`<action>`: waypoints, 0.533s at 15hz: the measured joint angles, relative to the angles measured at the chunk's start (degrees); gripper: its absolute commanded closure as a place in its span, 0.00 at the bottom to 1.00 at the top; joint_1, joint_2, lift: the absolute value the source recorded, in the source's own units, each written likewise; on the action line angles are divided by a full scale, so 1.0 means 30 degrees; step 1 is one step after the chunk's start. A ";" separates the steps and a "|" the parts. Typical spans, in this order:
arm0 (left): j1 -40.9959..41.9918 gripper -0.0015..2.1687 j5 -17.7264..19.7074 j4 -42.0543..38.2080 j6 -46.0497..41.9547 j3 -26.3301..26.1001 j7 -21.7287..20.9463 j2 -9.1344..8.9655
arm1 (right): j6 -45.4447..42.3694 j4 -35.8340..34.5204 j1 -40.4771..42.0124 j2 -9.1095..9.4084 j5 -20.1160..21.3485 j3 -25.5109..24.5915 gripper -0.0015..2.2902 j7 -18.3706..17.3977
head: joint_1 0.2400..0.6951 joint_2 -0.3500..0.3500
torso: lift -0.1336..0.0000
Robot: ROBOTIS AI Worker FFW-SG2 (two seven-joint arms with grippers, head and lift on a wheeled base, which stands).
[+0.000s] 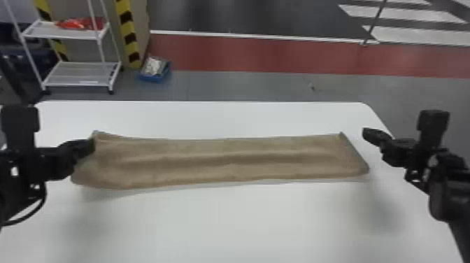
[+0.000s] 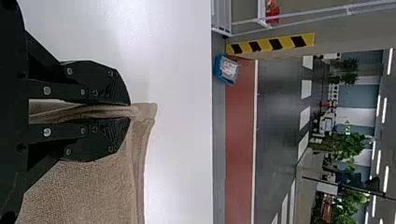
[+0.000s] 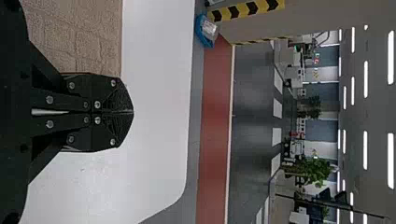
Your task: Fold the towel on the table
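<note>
1. The left tool (image 1: 89, 146) pinches the towel (image 1: 227, 161) at its left end, with the cloth between its two black fingers.
2. The right tool (image 1: 365, 133) is pressed together, near the towel's right end but apart from it.
3. The towel makes one long strip across the white desk (image 1: 227, 220).
4. Beyond the desk, one blue box (image 1: 151, 78) is near a white rack (image 1: 80, 71).

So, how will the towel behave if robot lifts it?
The towel is likely floppy: it bunches between the left gripper's fingers. Its woven-looking surface suggests decent grip, and the long folded strip may sag or unfold.
</note>
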 measured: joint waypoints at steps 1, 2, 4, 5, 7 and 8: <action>0.0188 0.46 0.0074 -0.0222 -0.0021 0.0230 -0.0071 0.0010 | 0.0056 -0.0384 0.0291 -0.0076 -0.0225 -0.0213 0.66 0.0023 | 1.00 0.33 | 0.04; 0.0341 0.46 0.0156 -0.0424 -0.0027 0.0425 -0.0114 0.0019 | 0.0251 -0.0764 0.0566 -0.0217 -0.0456 -0.0423 0.65 0.0051 | 1.00 0.33 | 0.04; 0.0434 0.46 0.0217 -0.0492 -0.0001 0.0539 -0.0240 0.0055 | 0.0798 -0.1098 0.0859 -0.0440 -0.0612 -0.0653 0.35 0.0201 | 1.00 0.32 | 0.04; 0.0426 0.40 0.0176 -0.0376 -0.0017 0.0511 -0.0291 0.0068 | 0.0895 -0.1139 0.0950 -0.0495 -0.0575 -0.0630 0.30 0.0208 | 1.00 0.31 | 0.04; 0.0302 0.14 0.0037 0.0016 -0.0299 0.0243 -0.0296 0.0063 | 0.0833 -0.1157 0.0975 -0.0485 -0.0350 -0.0147 0.24 0.0166 | 1.00 0.32 | 0.04; 0.0239 0.03 -0.0058 0.0233 -0.0590 0.0083 -0.0286 0.0037 | 0.0677 -0.1105 0.0883 -0.0388 -0.0163 0.0306 0.24 -0.0004 | 1.00 0.33 | 0.04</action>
